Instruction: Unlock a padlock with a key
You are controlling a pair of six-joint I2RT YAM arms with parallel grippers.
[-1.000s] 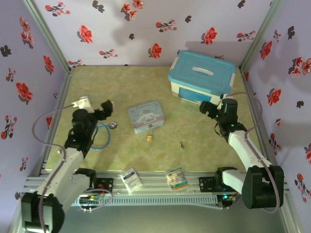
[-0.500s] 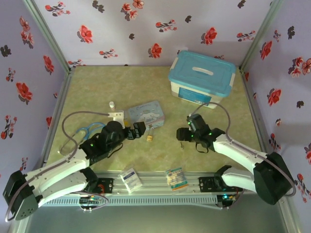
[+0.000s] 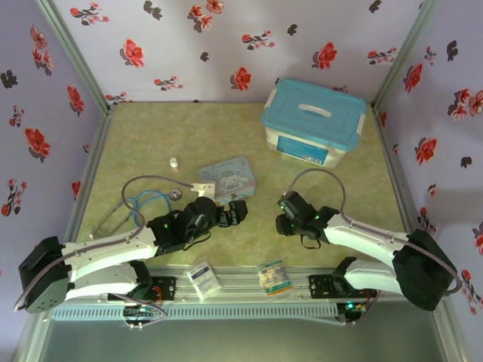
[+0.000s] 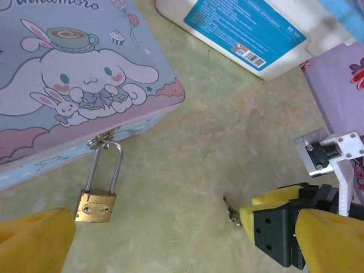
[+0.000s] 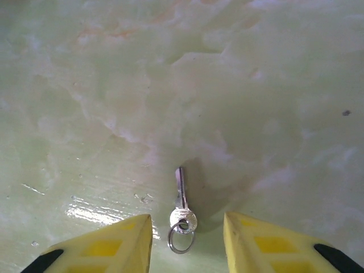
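The brass padlock (image 4: 95, 206) lies on the mat, its thin shackle hooked through the clasp of the pastel cartoon tin (image 4: 74, 85) (image 3: 226, 175). My left gripper (image 4: 185, 244) (image 3: 240, 213) hovers open over it, the padlock near its left finger. To the right lies the small metal key (image 5: 181, 199) (image 4: 231, 211) with a ring on its head. My right gripper (image 5: 185, 244) (image 3: 281, 222) is low over the mat, open, with a yellow finger on either side of the key's head and not touching it. One of its fingers (image 4: 273, 227) stands right beside the key.
A blue-lidded white box (image 3: 313, 121) stands at the back right. A stethoscope with blue tubing (image 3: 147, 204) lies left, a small white cylinder (image 3: 174, 162) behind it. Two packets (image 3: 204, 277) (image 3: 273, 275) rest on the front rail. Flowered walls enclose three sides.
Both arms have swung in to the middle. The left gripper came over the padlock. The right gripper dropped to the key and its jaws narrowed around it.
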